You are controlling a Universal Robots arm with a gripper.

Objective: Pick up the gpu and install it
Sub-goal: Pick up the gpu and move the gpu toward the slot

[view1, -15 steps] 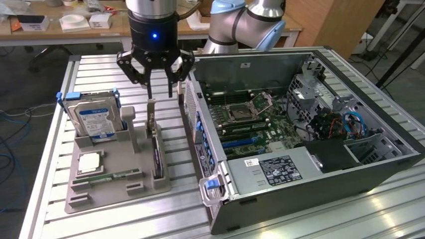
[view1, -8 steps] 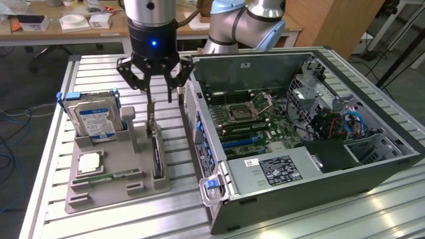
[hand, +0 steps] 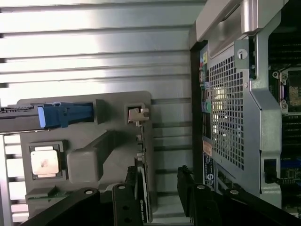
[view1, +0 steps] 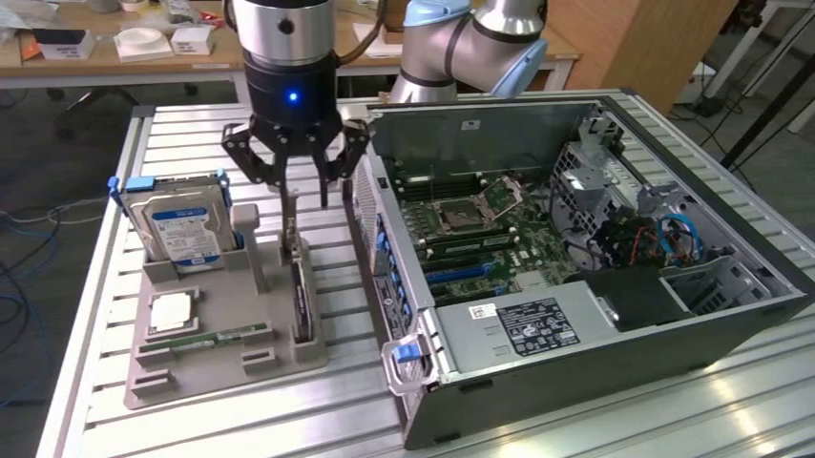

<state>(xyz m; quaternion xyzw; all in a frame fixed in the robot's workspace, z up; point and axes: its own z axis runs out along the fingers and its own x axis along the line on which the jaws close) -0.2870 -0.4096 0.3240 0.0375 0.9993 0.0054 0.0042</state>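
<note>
while the gripper (view1: 298, 191) hangs above the gpu (view1: 301, 291) upright in its grey tray (view1: 210, 363), fingers (view1: 244, 153) are spread, gripping nothing.

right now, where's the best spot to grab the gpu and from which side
Pinch the gpu across its two flat faces at the top edge, coming straight down from above. It stands on its long edge in a slot of the gray holder, so likely only that upper edge is free. The open gripper hangs above it.
</note>
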